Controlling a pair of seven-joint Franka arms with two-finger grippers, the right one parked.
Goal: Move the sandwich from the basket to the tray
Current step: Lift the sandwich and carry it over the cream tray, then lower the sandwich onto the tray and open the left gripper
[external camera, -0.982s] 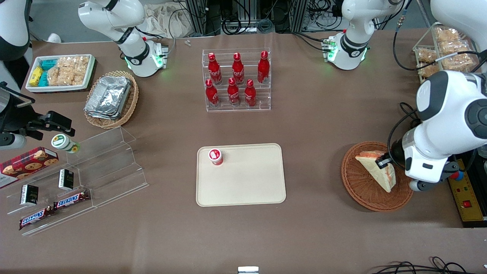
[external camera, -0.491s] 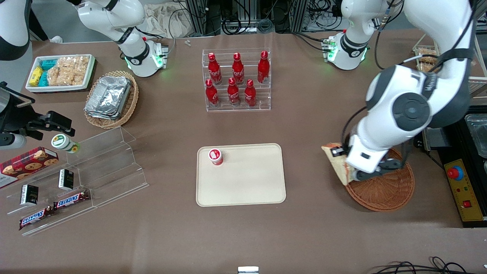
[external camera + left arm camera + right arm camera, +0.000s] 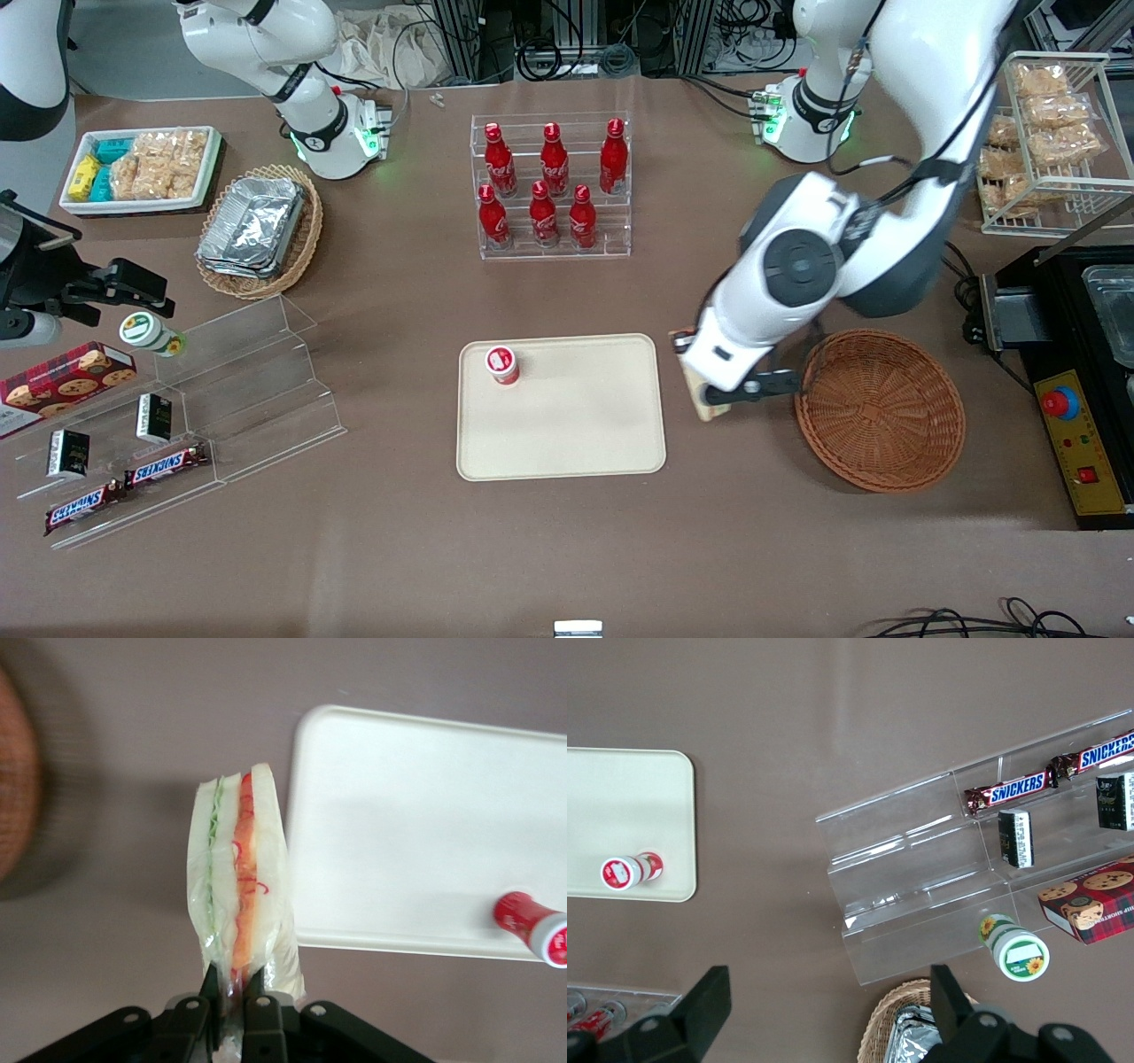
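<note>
Transfer step in hand: the gripper (image 3: 229, 992), jaws clamped on the sandwich (image 3: 237, 895), carries it above the bench between the basket (image 3: 879, 409) and the tray (image 3: 567, 434), just beside the tray's rim. Next, you likely move over the tray, lower, release

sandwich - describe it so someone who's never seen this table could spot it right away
Find the large beige tray mid-table and the empty reddish-brown wicker basket beside it. Between them the gripper holds the sandwich above the tablecloth: the only wrapped bread wedge, showing green and orange filling.
</note>
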